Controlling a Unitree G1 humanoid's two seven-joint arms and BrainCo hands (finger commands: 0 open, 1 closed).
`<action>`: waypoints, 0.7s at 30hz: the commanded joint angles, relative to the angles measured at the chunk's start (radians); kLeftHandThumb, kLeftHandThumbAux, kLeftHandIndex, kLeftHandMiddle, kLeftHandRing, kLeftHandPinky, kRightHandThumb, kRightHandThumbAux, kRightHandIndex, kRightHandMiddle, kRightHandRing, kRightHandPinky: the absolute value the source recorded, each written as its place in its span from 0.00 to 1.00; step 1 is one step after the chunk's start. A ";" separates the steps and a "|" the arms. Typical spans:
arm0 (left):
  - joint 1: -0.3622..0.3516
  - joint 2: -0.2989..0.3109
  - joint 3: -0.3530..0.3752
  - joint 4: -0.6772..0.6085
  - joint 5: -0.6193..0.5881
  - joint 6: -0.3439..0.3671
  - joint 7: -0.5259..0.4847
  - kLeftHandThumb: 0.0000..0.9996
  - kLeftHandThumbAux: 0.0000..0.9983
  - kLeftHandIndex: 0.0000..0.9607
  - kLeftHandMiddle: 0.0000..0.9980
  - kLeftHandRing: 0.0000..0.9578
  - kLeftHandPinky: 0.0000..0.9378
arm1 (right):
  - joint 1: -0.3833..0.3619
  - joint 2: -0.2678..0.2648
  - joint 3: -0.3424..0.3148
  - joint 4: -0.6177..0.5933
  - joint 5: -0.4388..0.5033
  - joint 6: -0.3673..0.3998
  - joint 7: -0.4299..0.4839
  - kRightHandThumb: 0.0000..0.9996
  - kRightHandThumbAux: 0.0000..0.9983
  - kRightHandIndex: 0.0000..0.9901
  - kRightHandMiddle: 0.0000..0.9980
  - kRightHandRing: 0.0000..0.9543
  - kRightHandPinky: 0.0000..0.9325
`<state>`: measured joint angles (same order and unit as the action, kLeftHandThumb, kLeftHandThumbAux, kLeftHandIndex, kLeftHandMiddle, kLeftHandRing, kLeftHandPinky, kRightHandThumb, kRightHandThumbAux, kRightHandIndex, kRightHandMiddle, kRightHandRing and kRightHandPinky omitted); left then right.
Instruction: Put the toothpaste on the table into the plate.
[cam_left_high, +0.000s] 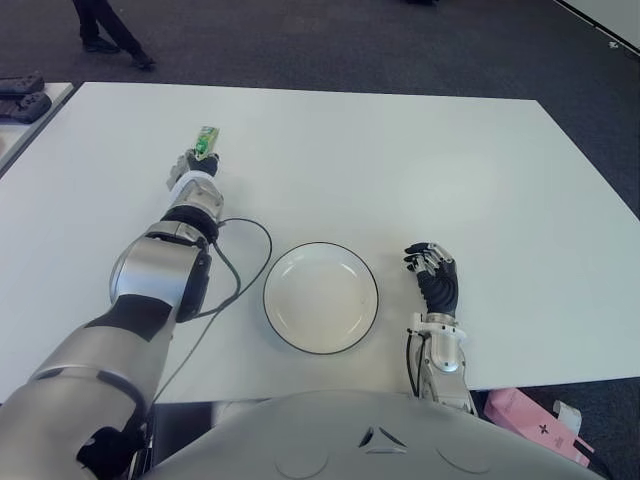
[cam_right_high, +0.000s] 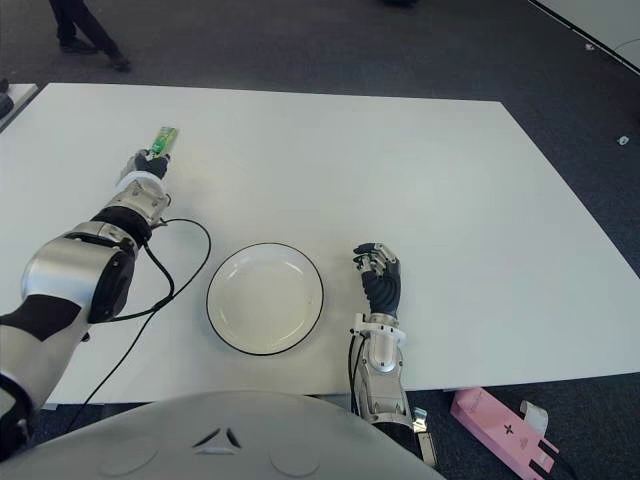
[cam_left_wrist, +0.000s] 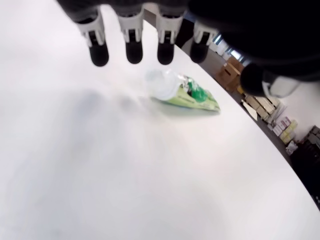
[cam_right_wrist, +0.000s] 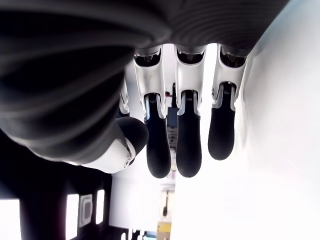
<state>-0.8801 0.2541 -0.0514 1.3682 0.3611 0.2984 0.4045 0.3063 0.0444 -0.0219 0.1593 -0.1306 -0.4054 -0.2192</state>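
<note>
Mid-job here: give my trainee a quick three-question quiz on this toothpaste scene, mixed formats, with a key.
1. True or false: the left robot hand already grips the toothpaste.
2. The plate holds: A) toothpaste B) nothing C) a cup.
3. Fill in: the right robot hand shows to the plate's ____ side.

Key: 1 false, the fingers are open above the tube, which lies on the table. 2 B. 3 right.
</note>
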 joint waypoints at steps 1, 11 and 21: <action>-0.003 -0.016 0.020 -0.005 -0.024 0.023 0.034 0.57 0.15 0.00 0.00 0.00 0.00 | 0.015 0.003 -0.003 0.023 0.001 0.030 0.001 0.71 0.73 0.44 0.49 0.52 0.54; -0.013 -0.017 0.102 -0.006 -0.102 0.021 0.050 0.57 0.13 0.00 0.00 0.00 0.00 | 0.014 0.002 -0.005 0.028 0.004 0.027 0.003 0.71 0.73 0.44 0.48 0.52 0.53; -0.004 -0.018 0.225 -0.007 -0.203 -0.035 0.080 0.57 0.12 0.00 0.00 0.00 0.00 | 0.018 -0.001 -0.006 0.022 0.007 0.031 0.008 0.71 0.73 0.44 0.48 0.53 0.54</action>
<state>-0.8852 0.2444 0.1407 1.3631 0.1925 0.2871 0.4838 0.3071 0.0434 -0.0235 0.1592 -0.1302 -0.4056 -0.2171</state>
